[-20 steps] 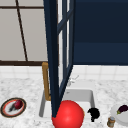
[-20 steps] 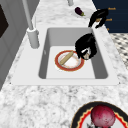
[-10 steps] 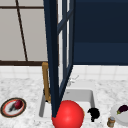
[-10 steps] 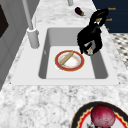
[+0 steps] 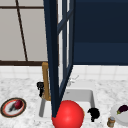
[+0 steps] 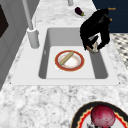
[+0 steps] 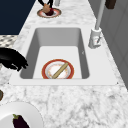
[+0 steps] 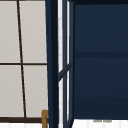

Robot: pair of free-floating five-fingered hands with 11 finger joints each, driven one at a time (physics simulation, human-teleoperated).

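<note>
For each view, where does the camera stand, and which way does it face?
Front: stands before the counter and faces the sink and the open door; left hand and right hand show.
Left side: at the sink's left, looking along it; left hand near the front rim.
Right side: at the sink's right, looking back along it; both hands.
Upper: faces the door above the sink.
Both side views share the plate in the sink.

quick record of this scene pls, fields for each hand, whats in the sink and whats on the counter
right hand: right hand over the sink's right edge
left hand: left hand in the air toward the sink's front left, fingers unclear
sink: sink holds a red-rimmed plate with a tan stick lying across it
left counter: dark-rimmed plate with a red round fruit
right counter: white plate with an eggplant
above: open cabinet door
</note>
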